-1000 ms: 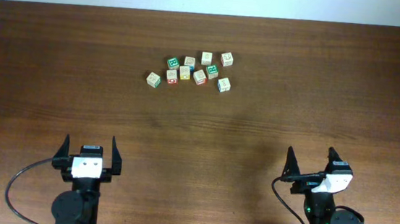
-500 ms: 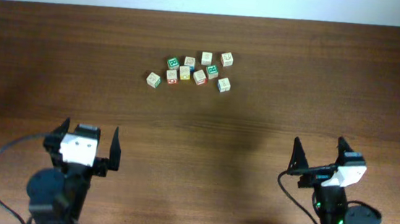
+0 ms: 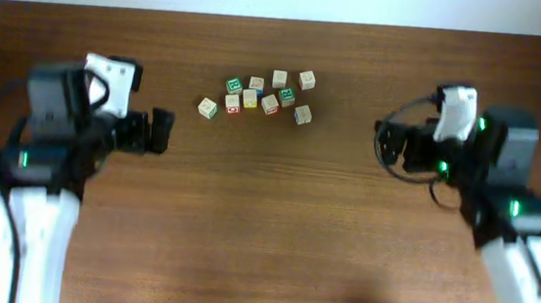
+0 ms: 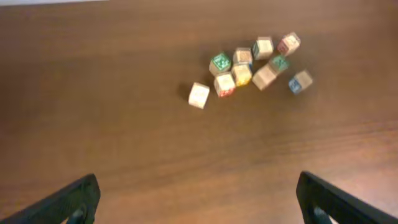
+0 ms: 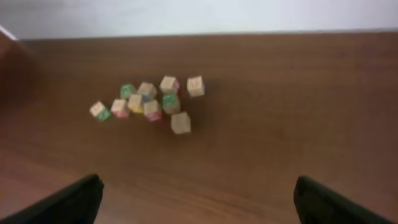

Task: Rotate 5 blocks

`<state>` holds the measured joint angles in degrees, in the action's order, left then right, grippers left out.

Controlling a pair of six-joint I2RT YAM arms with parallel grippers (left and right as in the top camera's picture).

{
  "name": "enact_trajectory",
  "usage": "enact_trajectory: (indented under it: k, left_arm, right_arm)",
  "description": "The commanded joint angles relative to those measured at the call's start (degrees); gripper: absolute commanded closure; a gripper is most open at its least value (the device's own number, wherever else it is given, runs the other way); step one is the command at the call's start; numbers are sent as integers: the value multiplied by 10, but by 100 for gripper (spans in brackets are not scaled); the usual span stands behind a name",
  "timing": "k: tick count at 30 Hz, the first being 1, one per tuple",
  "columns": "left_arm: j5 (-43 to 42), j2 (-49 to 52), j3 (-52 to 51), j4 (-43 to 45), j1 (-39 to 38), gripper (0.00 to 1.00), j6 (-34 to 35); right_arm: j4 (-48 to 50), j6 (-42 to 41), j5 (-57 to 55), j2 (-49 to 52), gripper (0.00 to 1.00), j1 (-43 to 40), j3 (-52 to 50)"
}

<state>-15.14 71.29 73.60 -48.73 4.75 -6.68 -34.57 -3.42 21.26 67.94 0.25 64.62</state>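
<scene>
The blocks (image 3: 251, 98) are small pale wooden cubes with red, yellow and green faces, touching in a rough row in the middle of a cluster at the table's far centre. They also show in the left wrist view as blocks (image 4: 241, 74) and in the right wrist view as blocks (image 5: 152, 110). My left gripper (image 3: 160, 130) hovers left of the cluster, open and empty. My right gripper (image 3: 390, 146) hovers to the cluster's right, open and empty. Each wrist view shows bare table between my left gripper (image 4: 198, 208) fingers and my right gripper (image 5: 198, 205) fingers.
Loose cubes ring the row: one at the left end (image 3: 207, 108), one at the lower right (image 3: 301, 114), two at the upper right (image 3: 306, 79). The brown table's far edge (image 3: 282, 19) meets a pale wall.
Both arms have lifted from the near edge and swung forward, now flanking the cluster left and right. Both grippers stayed open. The cubes have not moved.
</scene>
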Motion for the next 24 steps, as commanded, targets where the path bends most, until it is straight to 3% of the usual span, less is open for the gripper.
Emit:
enact_trajectory:
  k: [1,7,11,19,24]
  left_arm:
    - [-19,121,117,-62,2,1,10]
    - [-17,292,347,-228,2,1,10]
    - [-12,309,360,-225,2,1,6]
    - [-12,309,360,-243,2,1,6]
    - [-12,309,360,-243,2,1,6]
  right_arm:
    - [-91,2,43,112,2,19,133]
    - [-315,96,29,381,2,129,464]
    - [-396,97,-18,526,2,162,616]
    - [-326,90,-30,601,0,167,623]
    - [-296,89,-90,630,14,178,623]
